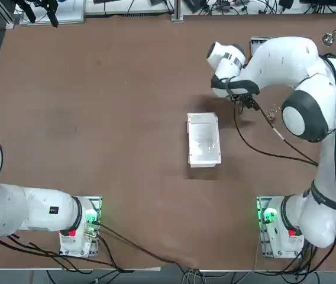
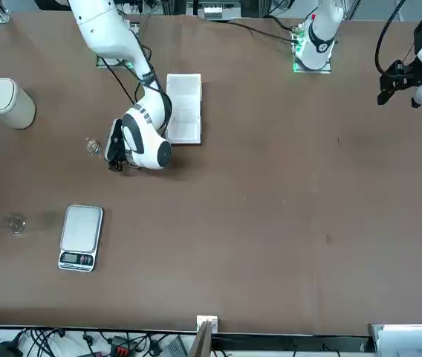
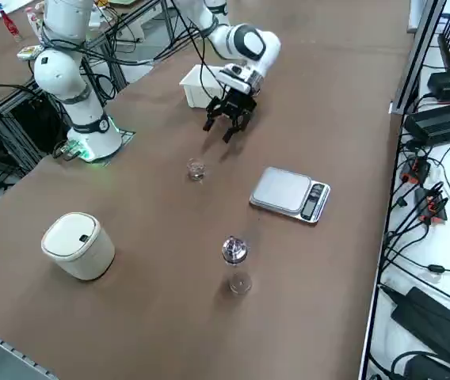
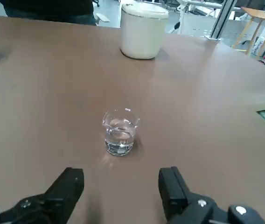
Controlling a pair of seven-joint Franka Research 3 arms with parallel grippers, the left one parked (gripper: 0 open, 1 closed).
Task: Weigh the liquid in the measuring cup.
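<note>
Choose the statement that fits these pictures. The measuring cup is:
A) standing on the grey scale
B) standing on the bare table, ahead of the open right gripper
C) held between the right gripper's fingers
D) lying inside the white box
B: the measuring cup stands upright on the table, apart from the open right gripper.

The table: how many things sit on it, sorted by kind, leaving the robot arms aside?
White containers: 2 (open box, lidded tub)
Small clear glassware: 2 (measuring cup, shiny-topped piece)
Grey scale: 1
Total: 5
Uncounted: right gripper, open, facing the measuring cup.
</note>
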